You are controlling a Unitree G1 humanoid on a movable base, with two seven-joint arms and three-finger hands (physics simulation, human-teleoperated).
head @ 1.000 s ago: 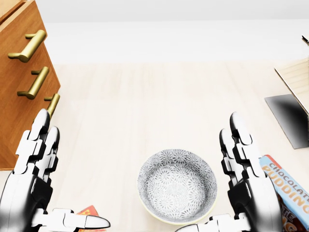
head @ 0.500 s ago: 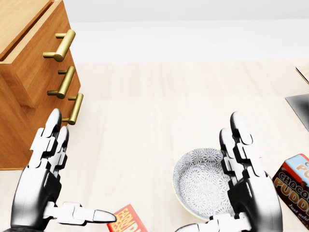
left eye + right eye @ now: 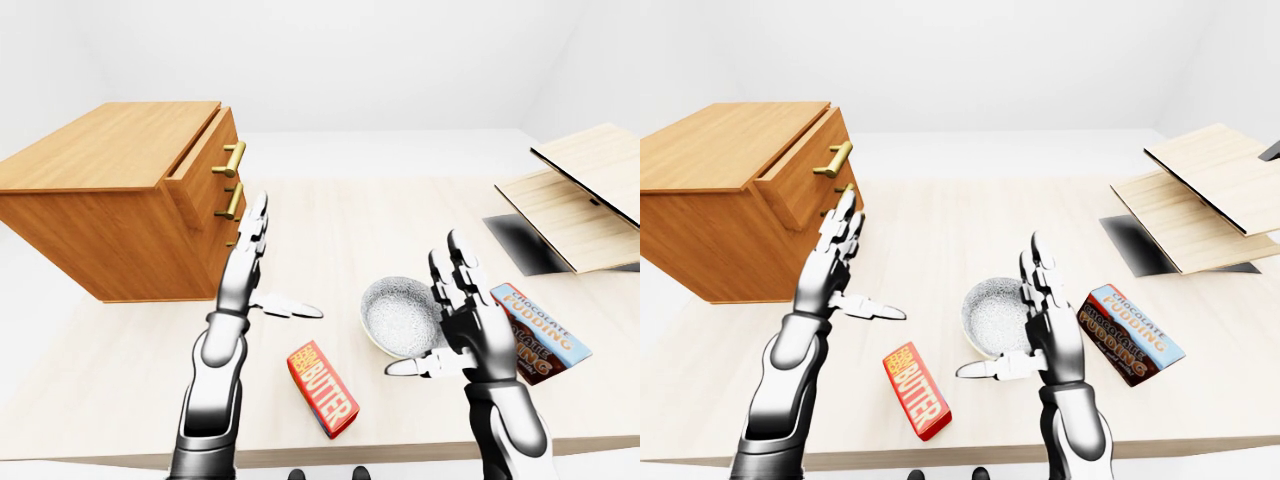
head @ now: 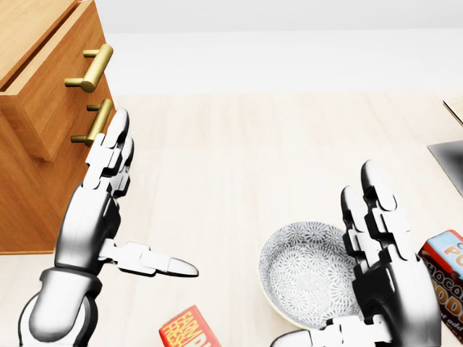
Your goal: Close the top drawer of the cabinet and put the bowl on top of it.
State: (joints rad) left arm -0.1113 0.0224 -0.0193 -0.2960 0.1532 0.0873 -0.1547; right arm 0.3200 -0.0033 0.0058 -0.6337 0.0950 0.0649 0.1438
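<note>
A wooden cabinet (image 3: 110, 200) stands on the left of the table. Its top drawer (image 3: 205, 165) sticks out a little, showing a brass handle (image 3: 233, 155). The patterned grey bowl (image 4: 304, 271) sits upright on the table at the lower right of the head view. My left hand (image 4: 145, 206) is open, its fingers raised just right of the lower drawer handles and touching nothing. Open as well, my right hand (image 4: 340, 275) stands at the bowl's right rim with its thumb under the near edge, not closed on it.
A red butter box (image 3: 322, 388) lies between my hands near the table's bottom edge. To the right of the bowl is a chocolate pudding box (image 3: 535, 333). Tilted wooden boards (image 3: 580, 195) over a dark panel (image 3: 525, 245) occupy the right side.
The camera swung left a second ago, then held still. My left hand has since risen toward the drawer handles. The right hand rose slightly beside the bowl.
</note>
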